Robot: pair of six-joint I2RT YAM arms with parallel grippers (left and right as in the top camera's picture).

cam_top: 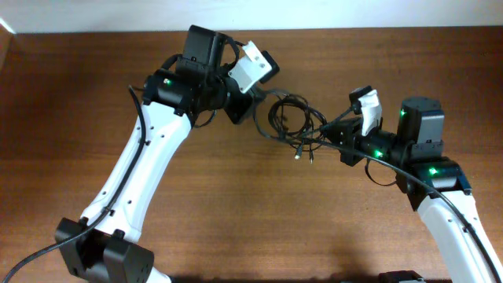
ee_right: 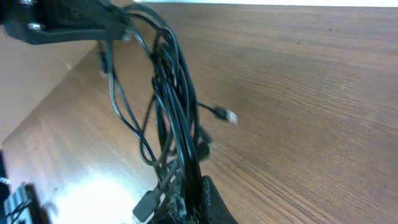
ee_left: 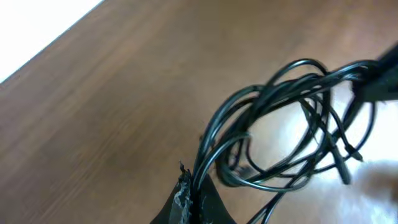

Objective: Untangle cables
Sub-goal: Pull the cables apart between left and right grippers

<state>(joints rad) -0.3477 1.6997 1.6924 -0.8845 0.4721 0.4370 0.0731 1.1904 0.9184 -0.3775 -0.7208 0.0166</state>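
Note:
The cables (cam_top: 292, 118) are a tangled bundle of thin black cords held up above the wooden table between both arms. My left gripper (cam_top: 253, 101) is shut on the bundle's left side; in the left wrist view several strands run into its closed jaws (ee_left: 198, 186) and loop out to the right (ee_left: 292, 118). My right gripper (cam_top: 339, 141) is shut on the right side; in the right wrist view the strands (ee_right: 177, 106) rise from its jaws (ee_right: 189, 190). Small plugs hang loose (cam_top: 302, 153) (ee_right: 227, 116).
The brown wooden table (cam_top: 259, 220) spans the view, with its far edge against a white wall (cam_top: 94, 12). The left arm (cam_top: 141, 165) crosses the left half and the right arm (cam_top: 448, 204) the lower right corner.

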